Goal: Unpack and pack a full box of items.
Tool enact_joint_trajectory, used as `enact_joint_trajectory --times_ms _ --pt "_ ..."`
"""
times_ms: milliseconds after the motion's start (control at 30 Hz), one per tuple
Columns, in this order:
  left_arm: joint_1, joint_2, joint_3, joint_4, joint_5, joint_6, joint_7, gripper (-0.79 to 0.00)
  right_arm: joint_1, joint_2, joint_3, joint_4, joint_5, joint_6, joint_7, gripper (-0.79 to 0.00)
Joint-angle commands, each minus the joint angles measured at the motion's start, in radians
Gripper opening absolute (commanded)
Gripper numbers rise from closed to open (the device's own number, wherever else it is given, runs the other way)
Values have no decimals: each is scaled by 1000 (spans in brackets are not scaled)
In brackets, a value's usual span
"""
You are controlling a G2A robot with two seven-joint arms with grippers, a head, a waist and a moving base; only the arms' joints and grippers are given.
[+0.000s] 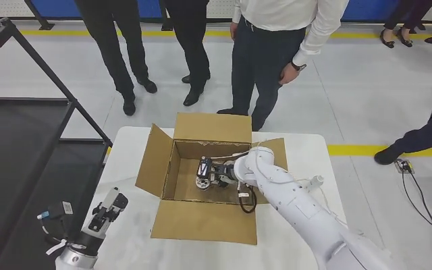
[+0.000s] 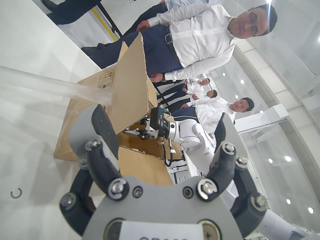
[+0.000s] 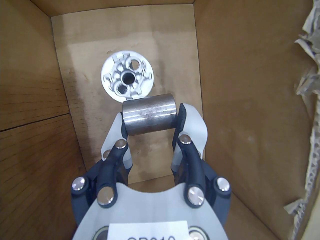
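An open cardboard box (image 1: 196,221) stands on the white table (image 1: 128,155). My right gripper (image 3: 151,118) is down inside it, shut on a grey metal cylinder (image 3: 149,118) held crosswise between the fingers. On the box floor just beyond lies a round cast metal disc (image 3: 127,77) with a centre hole. In the top view the right arm (image 1: 283,196) bends over the box's right side, its gripper (image 1: 202,177) over the box floor. My left gripper (image 2: 162,126) stays low at the table's front left corner, open and holding nothing, pointing toward the box (image 2: 125,88).
The box flaps (image 1: 154,160) stand out on all sides. A torn cardboard edge with bits of clear tape shows along one box wall. A small metal C-clip (image 2: 16,193) lies on the table by the left gripper. A dark frame (image 1: 47,101) stands left of the table. People stand behind the box.
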Motion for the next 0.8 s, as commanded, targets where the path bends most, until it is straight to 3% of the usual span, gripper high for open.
enact_joint_trajectory --times_ms 0,200,367,767 --pt "-2 0 3 1 3 1 0 0 -54 37 47 -131 -12 12 59 -785" --pt "-9 0 11 0 6 5 -1 0 -289 140 227 -587 -64 28 233 -785" --pt "-10 0 12 -1 7 6 0 0 -458 188 347 -859 -101 34 292 -785" --pt "-2 0 -1 -2 -9 -4 4 0 -458 188 347 -859 -101 34 292 -785"
